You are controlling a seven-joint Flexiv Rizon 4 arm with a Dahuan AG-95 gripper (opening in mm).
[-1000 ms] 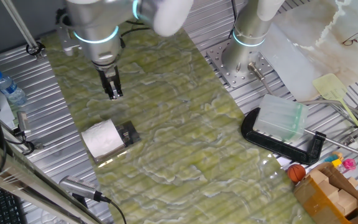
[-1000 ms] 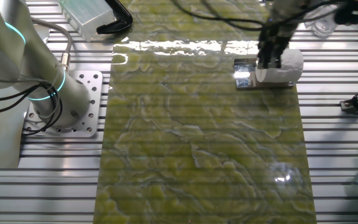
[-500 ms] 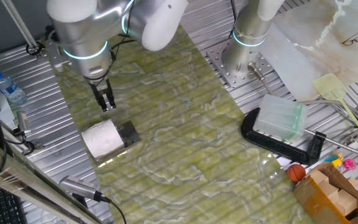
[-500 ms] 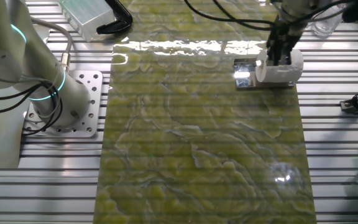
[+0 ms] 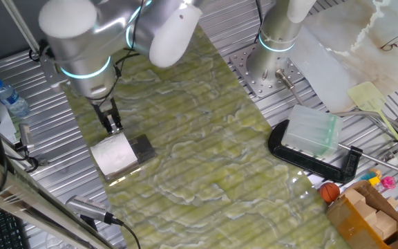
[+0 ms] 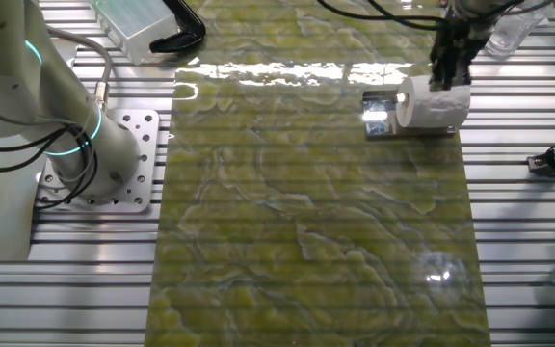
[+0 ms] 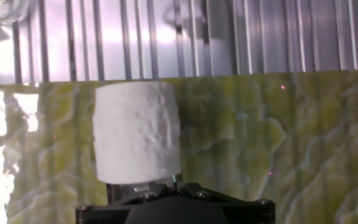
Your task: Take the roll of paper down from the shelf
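Here, left of centre in one fixed view, we note the roll of paper (image 5: 115,153) lying on its side on the shelf (image 5: 142,146), a small shiny metal stand whose dark top shows only at the roll's right end. In the other fixed view the roll (image 6: 434,104) sits in the upper right, its hollow core facing left toward the shelf's glinting edge (image 6: 377,112). In the hand view the roll (image 7: 137,131) stands as a white block left of centre, with the green marbled mat (image 7: 278,143) around it and the ribbed metal table (image 7: 166,37) across the top.

The gripper (image 5: 110,122) hangs just above the roll's upper-left edge, fingers pointing down. We cannot tell whether they touch the paper. They look close together; how wide they stand apart we cannot tell, and nothing is held.

Our judgement: still the approach, no grasp made.

Risks as we see them:
- The roll is soft; a hard squeeze would crush it, not grip it.
- Fingers look offset toward one end, so a closing pinch may tip or roll it off the shelf uncontrolled.
- Descending with fingers too narrow would press the roll down or shove the light stand across the mat.
- The clear plastic bottle (image 5: 9,96) at far left stands well apart; little concern.
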